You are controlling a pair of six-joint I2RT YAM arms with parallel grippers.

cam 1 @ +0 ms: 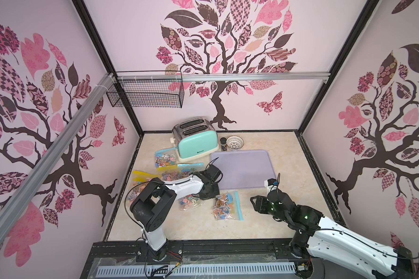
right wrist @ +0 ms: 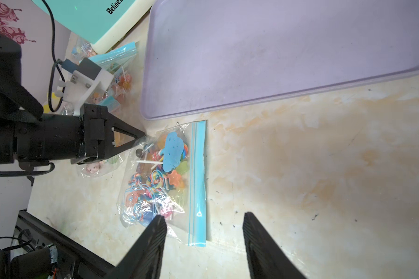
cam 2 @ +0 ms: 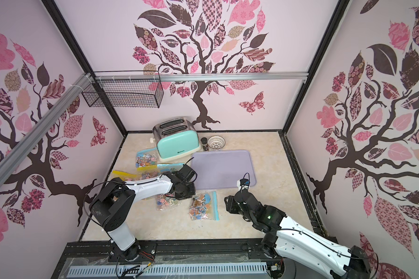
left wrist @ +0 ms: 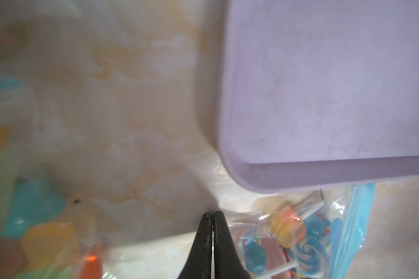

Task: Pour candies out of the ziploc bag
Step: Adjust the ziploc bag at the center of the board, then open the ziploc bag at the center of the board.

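Observation:
A clear ziploc bag (cam 1: 228, 209) (cam 2: 203, 209) (right wrist: 194, 183) with a blue zip strip lies flat on the marbled table, just in front of the lilac tray. The candies (right wrist: 155, 178) (left wrist: 298, 236) inside are small multicoloured lollipops on white sticks. My left gripper (cam 1: 214, 196) (cam 2: 191, 196) (left wrist: 213, 213) (right wrist: 142, 137) is shut, and its tips pinch the film at the bag's closed corner nearest the tray. My right gripper (cam 1: 254, 201) (cam 2: 228, 201) (right wrist: 203, 217) is open and holds nothing. It hovers well above the table, to the right of the bag's zip end.
The lilac tray (cam 1: 240, 169) (right wrist: 276, 60) lies behind the bag. Other candy bags (cam 1: 166, 158) (cam 1: 190, 203) lie left of it, partly under my left arm. At the back stand a mint toaster (cam 1: 195, 142), a dark jar (cam 1: 223, 143) and a white bowl (cam 1: 235, 142).

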